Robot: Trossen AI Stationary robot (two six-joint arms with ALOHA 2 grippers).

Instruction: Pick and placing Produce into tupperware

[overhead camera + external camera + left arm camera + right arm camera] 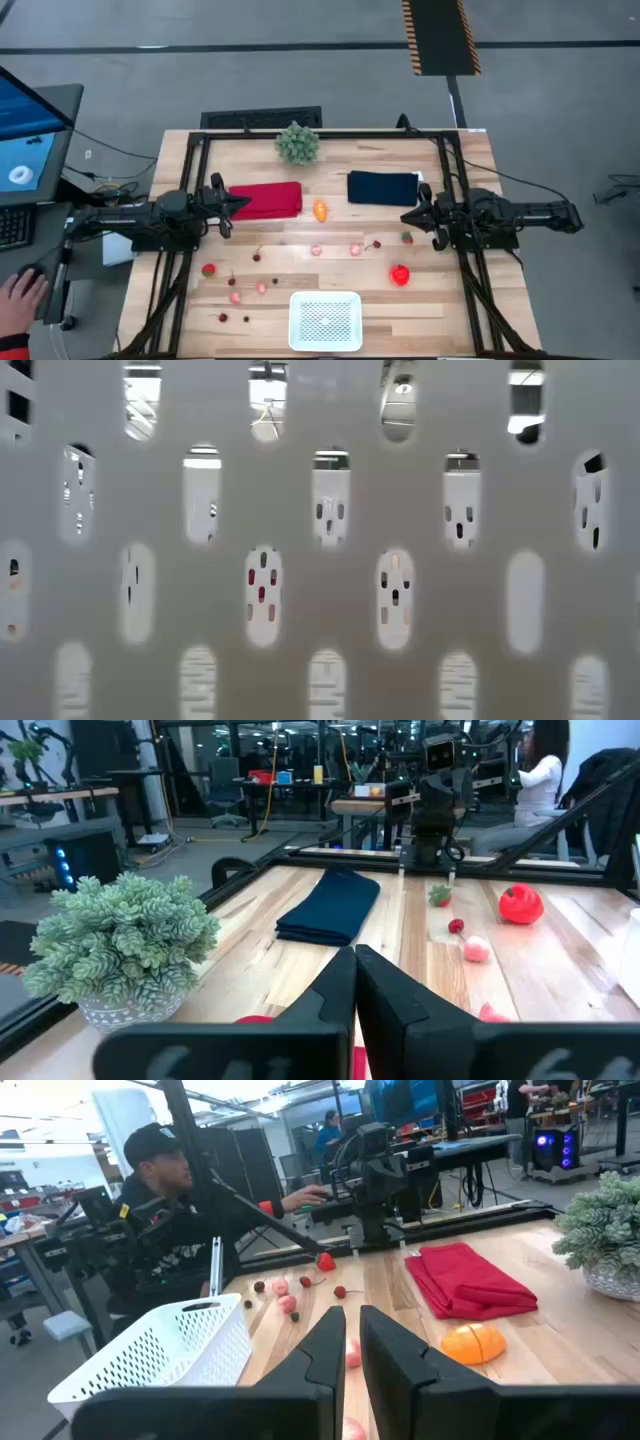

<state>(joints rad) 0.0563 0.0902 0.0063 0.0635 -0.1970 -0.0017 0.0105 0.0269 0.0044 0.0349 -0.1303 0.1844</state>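
white tupperware [325,320] sits at the near edge of the table [450,310], centred; nothing visible inside it, mesh bottom bare. its perforated wall fills the low view. just beyond it, produce lies scattered over the near half of the table: dark red cherries [223,318] near left, pinkish pieces [261,287] and a strawberry [208,269] left of centre, red pepper-like piece [400,275] to the right. further back a row of small pieces across the middle, a strawberry [407,238] close to the right gripper, and the orange piece [319,211] just right of the red cloth [266,199]. left gripper [238,205] at the left side, mid-depth, over the red cloth's left end, fingers pressed together, nothing held. right gripper [407,216] at the right side, mid-depth, near the navy cloth [382,187], fingers nearly together with a narrow slit between them, nothing held. bushy green plant [297,143] at the far edge, centre. a person's hand [18,296] off the table at far left.
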